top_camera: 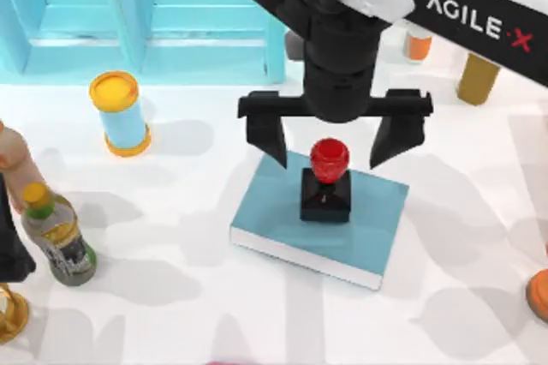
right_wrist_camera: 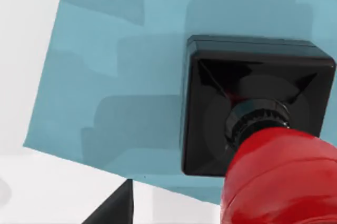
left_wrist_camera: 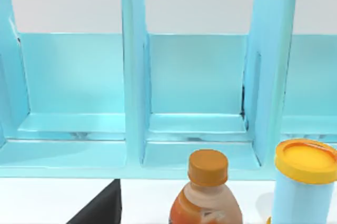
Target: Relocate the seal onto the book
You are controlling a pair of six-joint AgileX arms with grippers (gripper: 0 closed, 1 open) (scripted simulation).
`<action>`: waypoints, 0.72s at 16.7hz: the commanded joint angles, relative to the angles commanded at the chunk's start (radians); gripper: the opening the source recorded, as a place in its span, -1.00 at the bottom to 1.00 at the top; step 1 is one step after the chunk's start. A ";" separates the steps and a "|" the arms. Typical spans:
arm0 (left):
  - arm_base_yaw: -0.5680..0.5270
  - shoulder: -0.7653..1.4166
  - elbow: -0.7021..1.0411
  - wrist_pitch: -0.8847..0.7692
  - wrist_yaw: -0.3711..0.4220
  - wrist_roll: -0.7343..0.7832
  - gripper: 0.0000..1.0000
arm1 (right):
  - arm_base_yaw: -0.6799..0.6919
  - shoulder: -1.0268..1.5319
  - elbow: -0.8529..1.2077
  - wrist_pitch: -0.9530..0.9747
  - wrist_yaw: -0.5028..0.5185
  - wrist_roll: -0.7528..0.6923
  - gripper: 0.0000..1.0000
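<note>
Right arm reaches in from the top view's upper right, wrist pointing down, right claw (top_camera: 329, 149) spread wide, fingers apart. Left arm parked at left edge, left claw (top_camera: 12, 249) low.

This is a rendered test bench rather than a lived-in room: a plain white table (top_camera: 171, 314) with flat soft shadows and no walls, floor or furniture around it. A black robot arm (top_camera: 479, 14) lettered AGILE·X reaches over it from the right. Unrelated household things stand scattered about like props: a light-blue cabinet (top_camera: 145, 22) with open compartments along the far edge, a blue can with a yellow lid (top_camera: 120, 114), a green-tea bottle (top_camera: 58, 236) at the left, an orange-capped bottle (left_wrist_camera: 206, 192) and a teal book (top_camera: 282, 211) carrying a red-knobbed stamp (top_camera: 327, 181).
</note>
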 joint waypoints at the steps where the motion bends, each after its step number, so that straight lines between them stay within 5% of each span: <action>1: 0.000 0.000 0.000 0.000 0.000 0.000 1.00 | 0.000 0.000 0.000 0.000 0.000 0.000 1.00; 12: 0.000 0.000 0.000 0.000 0.000 0.000 1.00 | -0.002 0.021 0.154 -0.133 0.000 -0.001 1.00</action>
